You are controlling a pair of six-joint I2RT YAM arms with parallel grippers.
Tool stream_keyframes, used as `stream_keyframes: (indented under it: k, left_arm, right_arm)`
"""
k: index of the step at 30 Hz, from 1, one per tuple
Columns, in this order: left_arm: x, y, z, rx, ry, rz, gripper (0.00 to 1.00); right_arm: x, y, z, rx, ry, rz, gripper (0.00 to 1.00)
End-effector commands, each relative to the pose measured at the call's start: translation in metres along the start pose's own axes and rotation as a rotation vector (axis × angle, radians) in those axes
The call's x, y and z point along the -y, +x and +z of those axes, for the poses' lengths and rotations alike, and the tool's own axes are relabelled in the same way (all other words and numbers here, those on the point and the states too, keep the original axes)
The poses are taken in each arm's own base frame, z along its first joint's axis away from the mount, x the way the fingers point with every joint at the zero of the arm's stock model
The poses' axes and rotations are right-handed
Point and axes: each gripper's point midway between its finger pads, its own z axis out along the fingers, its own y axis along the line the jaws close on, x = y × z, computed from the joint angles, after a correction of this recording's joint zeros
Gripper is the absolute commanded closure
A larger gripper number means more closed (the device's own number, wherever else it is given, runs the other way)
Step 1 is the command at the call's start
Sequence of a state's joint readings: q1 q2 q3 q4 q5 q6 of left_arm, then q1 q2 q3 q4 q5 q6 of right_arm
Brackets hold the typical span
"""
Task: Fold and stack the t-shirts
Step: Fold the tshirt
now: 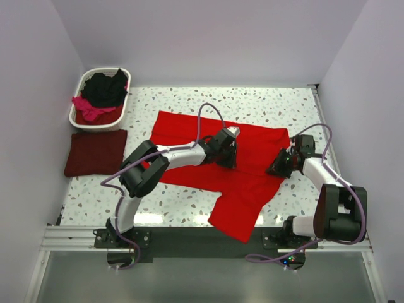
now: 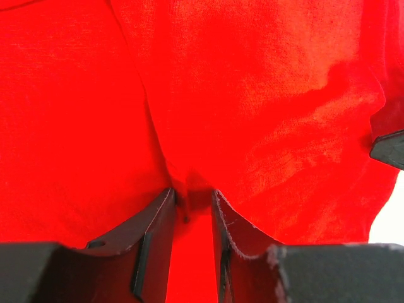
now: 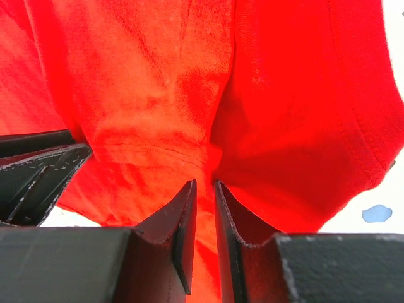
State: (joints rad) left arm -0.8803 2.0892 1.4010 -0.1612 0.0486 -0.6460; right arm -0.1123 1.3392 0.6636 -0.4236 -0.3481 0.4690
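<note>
We are about to pinch the red t-shirt [image 1: 183, 129], lying spread mid-tabletop [image 1: 265, 101] and reaching the near edge: left claw [image 2: 192, 197] and right claw [image 3: 204, 186] are each partly open around a fold. The folded maroon t-shirt [image 1: 95, 153] is sitting by the left edge.

Bright, even light comes from overhead. In the top view the table [image 1: 189, 203] glares white in spots along its near edge, washing out the speckle. Shadows under the arms are short and soft. In both wrist views the red t-shirt [image 2: 265, 95] oversaturates, its folds reading only as darker patches. The black fingers [image 2: 158, 230] sit underexposed, and slivers of table at the right blow out white.
</note>
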Motion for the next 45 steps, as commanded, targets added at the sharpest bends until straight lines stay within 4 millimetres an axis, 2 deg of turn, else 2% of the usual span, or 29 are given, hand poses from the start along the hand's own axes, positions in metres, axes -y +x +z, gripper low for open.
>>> stream_keyframes:
  k: [1, 9, 18, 22, 29, 36, 43, 45]
  left_arm:
    - [0.017, -0.014, -0.001, 0.038, 0.037, -0.007, 0.66]
    - [0.017, -0.015, -0.001, 0.040, 0.038, -0.005, 0.67]
    - [0.018, -0.014, -0.001, 0.040, 0.038, -0.004, 0.67]
    - [0.019, -0.014, -0.002, 0.041, 0.039, -0.002, 0.68]
    - [0.019, -0.017, -0.005, 0.046, 0.040, -0.003, 0.77]
    - [0.028, -0.031, -0.019, 0.067, 0.045, 0.004, 0.89]
    - [0.027, -0.028, -0.030, 0.035, 0.031, 0.008, 0.93]
    - [0.030, -0.027, -0.033, 0.025, 0.040, 0.011, 0.93]
  right_arm:
    - [-0.008, -0.012, -0.005, 0.024, -0.016, -0.026, 0.79]
    - [0.006, -0.005, 0.008, 0.009, 0.027, 0.002, 0.77]
    - [-0.005, -0.009, 0.010, 0.010, -0.032, 0.008, 0.81]
    - [-0.011, -0.013, 0.003, 0.022, -0.044, -0.003, 0.83]
    - [-0.012, -0.014, -0.006, 0.025, -0.033, -0.017, 1.00]
    - [-0.016, -0.015, -0.027, 0.047, -0.012, -0.034, 1.00]
    - [-0.016, -0.012, -0.050, 0.081, 0.012, -0.051, 1.00]
    - [-0.014, -0.010, -0.052, 0.085, 0.020, -0.052, 1.00]
